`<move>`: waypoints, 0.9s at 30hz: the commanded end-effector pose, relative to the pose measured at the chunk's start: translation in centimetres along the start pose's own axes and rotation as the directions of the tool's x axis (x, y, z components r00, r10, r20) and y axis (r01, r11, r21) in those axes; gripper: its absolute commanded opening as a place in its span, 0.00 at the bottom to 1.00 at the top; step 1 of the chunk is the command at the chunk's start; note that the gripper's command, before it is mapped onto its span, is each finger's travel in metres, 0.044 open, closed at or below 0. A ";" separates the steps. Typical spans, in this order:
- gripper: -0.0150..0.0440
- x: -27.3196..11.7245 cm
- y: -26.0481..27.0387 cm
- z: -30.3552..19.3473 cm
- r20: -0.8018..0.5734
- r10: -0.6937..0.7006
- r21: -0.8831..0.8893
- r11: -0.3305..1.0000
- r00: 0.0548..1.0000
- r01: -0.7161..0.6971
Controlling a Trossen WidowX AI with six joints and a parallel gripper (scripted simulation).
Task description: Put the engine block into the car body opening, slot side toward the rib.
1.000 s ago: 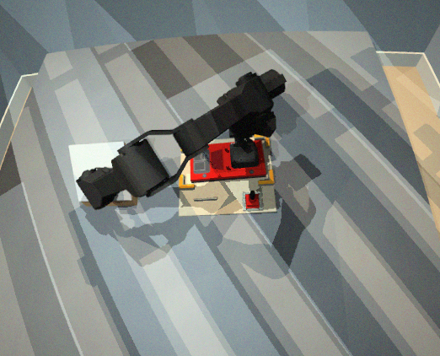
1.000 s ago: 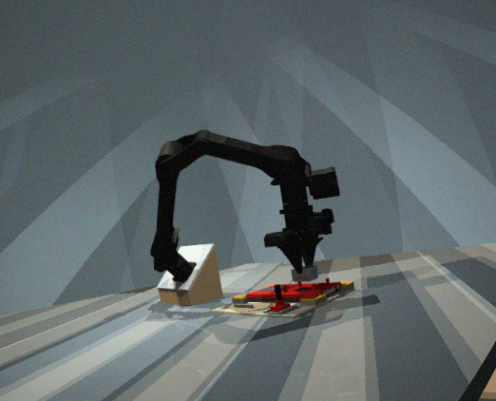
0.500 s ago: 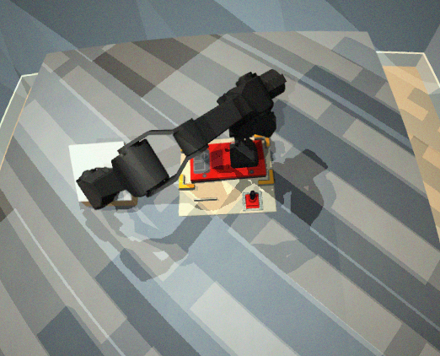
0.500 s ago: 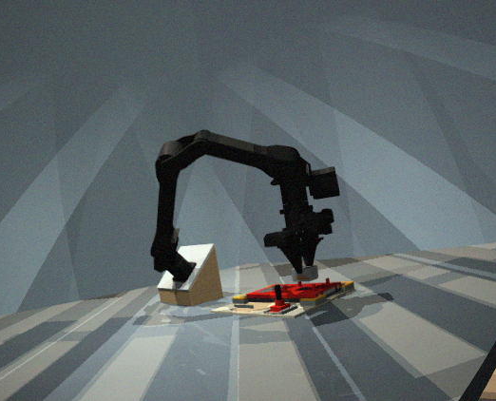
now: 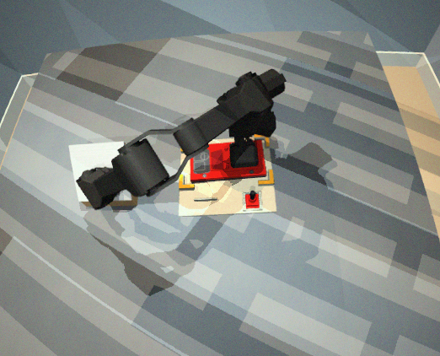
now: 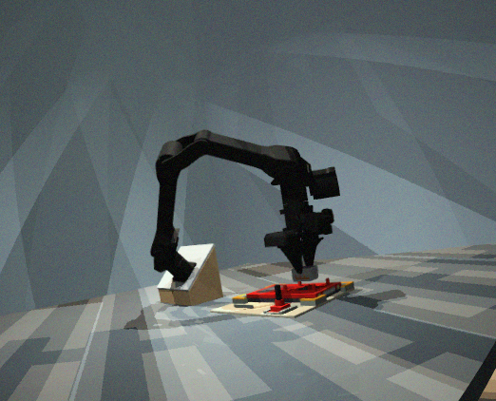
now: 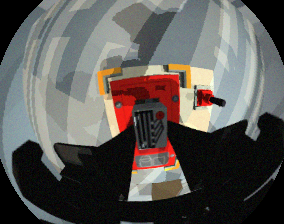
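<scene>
Our end effector [image 6: 304, 270] [image 7: 150, 125] is clamped on the grey engine block [image 6: 305, 274] [image 7: 150, 126], over the red car body [image 5: 219, 174] [image 6: 261, 295] [image 7: 124, 85], seemingly above it; block looks stiff, probably light, maybe slick, so we keep pinching its opposite sides high, clear of the opening's edges.

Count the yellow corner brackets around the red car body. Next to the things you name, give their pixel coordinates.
4 in all: the wrist view shows two at the far end [image 7: 109, 73] [image 7: 185, 75]; two at the near end [image 7: 135, 172] [image 7: 174, 165], hidden by the gripper [image 7: 150, 125].
</scene>
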State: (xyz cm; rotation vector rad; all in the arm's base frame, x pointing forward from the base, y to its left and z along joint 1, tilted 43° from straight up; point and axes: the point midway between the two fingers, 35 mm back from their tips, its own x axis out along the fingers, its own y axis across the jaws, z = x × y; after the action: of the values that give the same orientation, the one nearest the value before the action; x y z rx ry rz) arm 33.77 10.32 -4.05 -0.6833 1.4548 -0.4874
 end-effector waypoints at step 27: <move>0.52 0.1 0.1 0.2 0.002 0.004 -0.001 1.000 1.000 -0.004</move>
State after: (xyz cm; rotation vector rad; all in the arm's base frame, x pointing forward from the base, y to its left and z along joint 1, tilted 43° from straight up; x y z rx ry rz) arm 33.95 10.27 -4.15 -0.6804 1.4538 -0.4856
